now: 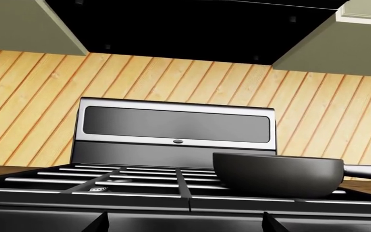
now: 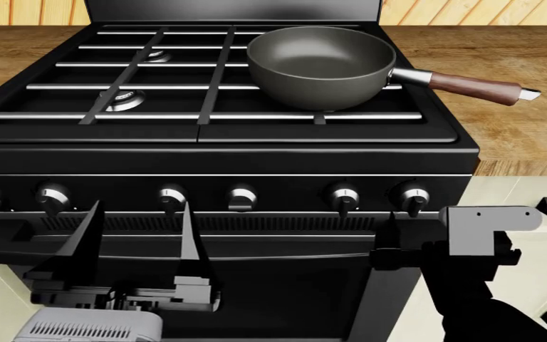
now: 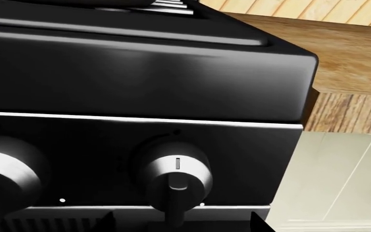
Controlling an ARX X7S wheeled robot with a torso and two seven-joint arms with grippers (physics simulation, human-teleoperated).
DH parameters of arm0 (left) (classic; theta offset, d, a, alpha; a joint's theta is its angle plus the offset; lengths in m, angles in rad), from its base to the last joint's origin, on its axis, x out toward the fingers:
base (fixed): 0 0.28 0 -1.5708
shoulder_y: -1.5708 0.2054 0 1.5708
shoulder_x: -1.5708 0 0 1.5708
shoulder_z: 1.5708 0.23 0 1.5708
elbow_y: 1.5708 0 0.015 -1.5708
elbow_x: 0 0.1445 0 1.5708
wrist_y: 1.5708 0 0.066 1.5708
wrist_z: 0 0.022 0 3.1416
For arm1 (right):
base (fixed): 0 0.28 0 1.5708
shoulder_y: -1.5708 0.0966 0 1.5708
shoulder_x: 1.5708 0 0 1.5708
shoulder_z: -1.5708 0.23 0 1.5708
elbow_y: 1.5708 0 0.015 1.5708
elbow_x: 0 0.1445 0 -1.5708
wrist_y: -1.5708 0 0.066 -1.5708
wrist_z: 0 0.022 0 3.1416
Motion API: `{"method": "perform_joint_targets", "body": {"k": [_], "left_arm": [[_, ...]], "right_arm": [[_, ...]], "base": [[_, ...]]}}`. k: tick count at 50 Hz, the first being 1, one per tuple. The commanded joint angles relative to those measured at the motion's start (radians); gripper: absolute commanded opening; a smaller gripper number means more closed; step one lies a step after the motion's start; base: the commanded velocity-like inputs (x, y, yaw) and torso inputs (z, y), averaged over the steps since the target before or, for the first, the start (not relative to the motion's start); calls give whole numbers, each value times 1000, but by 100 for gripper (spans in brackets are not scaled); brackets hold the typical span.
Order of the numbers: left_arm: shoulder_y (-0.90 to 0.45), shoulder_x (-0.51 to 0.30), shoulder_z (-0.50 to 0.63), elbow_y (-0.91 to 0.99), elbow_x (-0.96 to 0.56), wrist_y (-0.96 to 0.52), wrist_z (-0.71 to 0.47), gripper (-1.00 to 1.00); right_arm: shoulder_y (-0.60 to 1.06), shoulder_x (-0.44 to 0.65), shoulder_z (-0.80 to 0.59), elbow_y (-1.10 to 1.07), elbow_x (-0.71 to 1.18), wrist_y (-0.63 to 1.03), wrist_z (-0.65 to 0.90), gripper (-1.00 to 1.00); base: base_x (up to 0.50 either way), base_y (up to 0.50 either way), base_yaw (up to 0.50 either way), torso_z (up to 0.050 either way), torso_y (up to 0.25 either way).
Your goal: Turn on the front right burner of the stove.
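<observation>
The glossy black stove (image 2: 226, 153) fills the head view, with six silver-faced knobs in a row on its front panel. The rightmost knob (image 2: 412, 197) shows close in the right wrist view (image 3: 176, 175), its pointer hanging straight down. My right gripper (image 2: 402, 242) is open just below and in front of this knob, with one dark fingertip (image 3: 258, 223) on each side of it, not touching. My left gripper (image 2: 139, 235) is open and empty in front of the oven door, below the knobs left of the middle. The left wrist view looks over the grates (image 1: 127, 181).
A dark grey pan (image 2: 319, 60) with a brown handle (image 2: 473, 87) sits on the right-hand grates; it also shows in the left wrist view (image 1: 276, 174). Wooden countertops (image 2: 521, 135) flank the stove. Cream cabinets (image 2: 530, 285) stand to the right. The oven-door handle (image 2: 283, 246) runs below the knobs.
</observation>
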Motion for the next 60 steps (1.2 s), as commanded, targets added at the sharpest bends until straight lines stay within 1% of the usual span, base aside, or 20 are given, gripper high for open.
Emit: {"method": "perform_joint_targets", "body": {"k": [1,38,39,60], "left_arm": [[-7,-3,6,-4,-1,-3,-4,100],[-20,-17,19,-11,-10,-2,-20,100],[-20,-18,20,-11,-11,-3,-20,100],[-24,-26,30,-13,-12,0,-30,100]], "right_arm": [[5,-5,-5,22,-9,-20,-6,100],[23,-6,-21,53,-18,-38,-13,100],[24,-6,-21,55,-19,-39,-14,-100],[20,1,-20,51,-18,-47,-13,-100]], "base": [[0,0,0,0,0],[0,0,0,0,0],[0,0,0,0,0],[0,0,0,0,0]]}}
